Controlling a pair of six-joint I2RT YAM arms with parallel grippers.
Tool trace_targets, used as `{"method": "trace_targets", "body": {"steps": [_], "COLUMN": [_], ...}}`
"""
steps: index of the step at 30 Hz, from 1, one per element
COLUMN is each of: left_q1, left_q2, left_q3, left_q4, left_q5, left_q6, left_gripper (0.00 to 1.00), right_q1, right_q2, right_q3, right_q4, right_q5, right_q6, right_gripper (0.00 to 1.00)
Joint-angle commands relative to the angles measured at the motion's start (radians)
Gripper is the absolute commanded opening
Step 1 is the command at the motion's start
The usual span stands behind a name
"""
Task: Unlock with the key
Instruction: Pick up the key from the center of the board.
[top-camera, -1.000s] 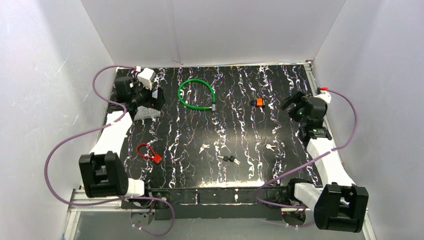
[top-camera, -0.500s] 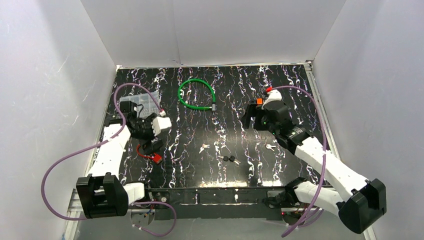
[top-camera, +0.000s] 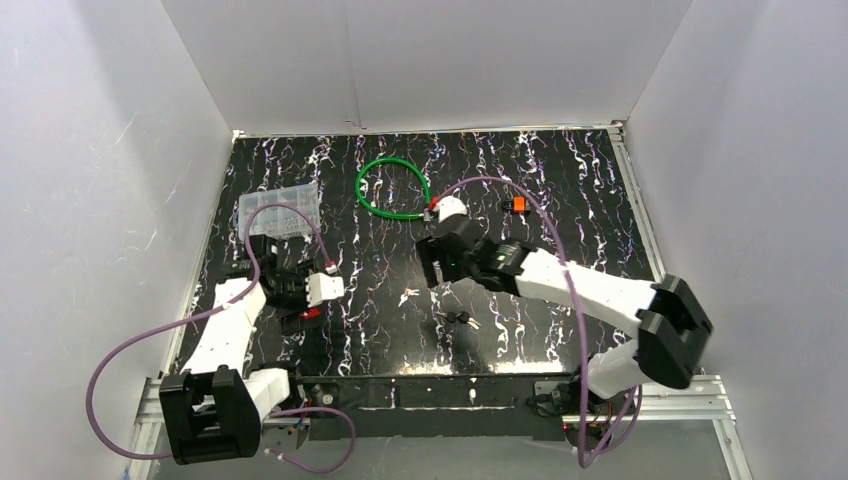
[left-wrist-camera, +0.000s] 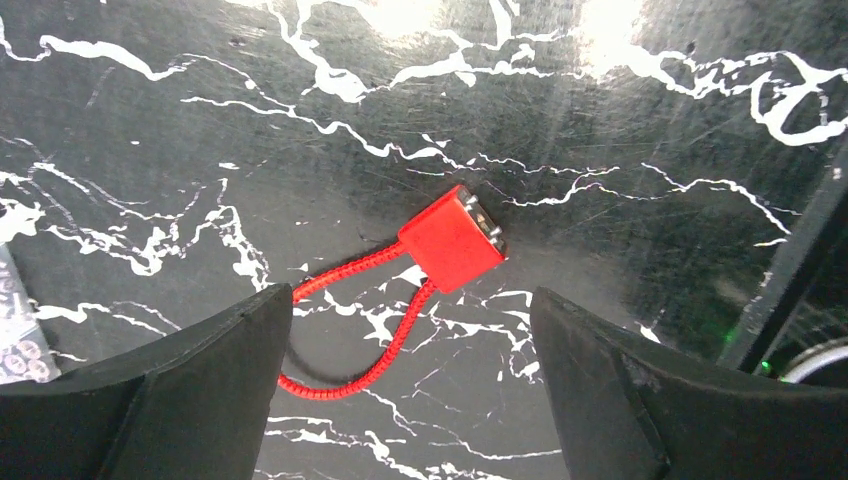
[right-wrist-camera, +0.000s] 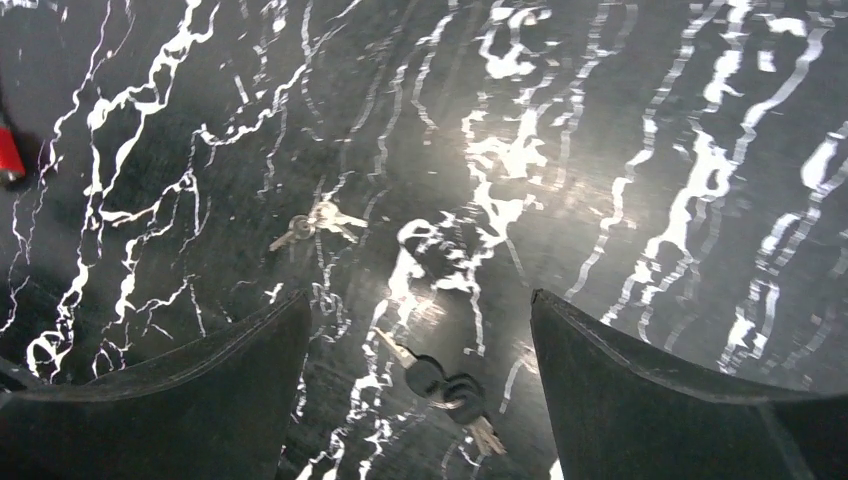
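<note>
A red cable lock (left-wrist-camera: 453, 238) lies on the black marbled table, its cord loop (left-wrist-camera: 352, 372) reaching toward my left finger. My left gripper (left-wrist-camera: 410, 295) hovers open above it, one finger on each side, touching nothing. From above, the lock (top-camera: 312, 313) peeks out beside the left gripper (top-camera: 296, 303). Two black-headed keys on a ring (right-wrist-camera: 445, 385) lie below and between the open fingers of my right gripper (right-wrist-camera: 418, 300). A silver key pair (right-wrist-camera: 315, 222) lies farther off. Overhead, the right gripper (top-camera: 437, 270) hangs just behind the black keys (top-camera: 460, 319).
A green cable lock (top-camera: 393, 188) lies in a loop at the back centre. A small orange padlock (top-camera: 517, 205) sits back right, and a clear plastic box (top-camera: 280, 210) back left. The silver keys (top-camera: 408, 295) lie near the table's middle. White walls enclose the table.
The left arm came forward from the back-left corner and lowered over the red lock. The right arm swung from the right edge to the table's middle, above the black keys.
</note>
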Motion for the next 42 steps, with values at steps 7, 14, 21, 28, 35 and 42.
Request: {"method": "trace_targets", "body": {"steps": [7, 14, 21, 28, 35, 42], "left_q1": [0.005, -0.001, -0.033, -0.138, -0.125, 0.039], "left_q2": [-0.069, -0.078, -0.090, -0.123, -0.137, -0.058], "left_q3": [-0.203, -0.256, -0.254, -0.239, -0.061, -0.068], "left_q4": [0.290, 0.350, 0.350, 0.346, 0.297, 0.203], "left_q5": [0.038, 0.126, 0.219, 0.238, 0.105, -0.075], "left_q6": [-0.022, -0.025, -0.051, -0.142, -0.360, -0.154], "left_gripper": [0.81, 0.71, 0.67, 0.67, 0.68, 0.60], "right_q1": [0.092, 0.092, 0.092, 0.094, 0.094, 0.094], "right_q2": [0.291, 0.419, 0.508, 0.517, 0.500, 0.429], "right_q3": [0.203, 0.266, 0.270, 0.234, 0.184, 0.109], "right_q4": [0.047, 0.058, 0.060, 0.075, 0.080, 0.097], "right_q5": [-0.052, -0.093, -0.127, -0.124, -0.095, -0.059], "right_q6": [-0.055, -0.055, -0.017, 0.009, 0.033, 0.036], "right_gripper": [0.83, 0.75, 0.67, 0.48, 0.35, 0.01]}}
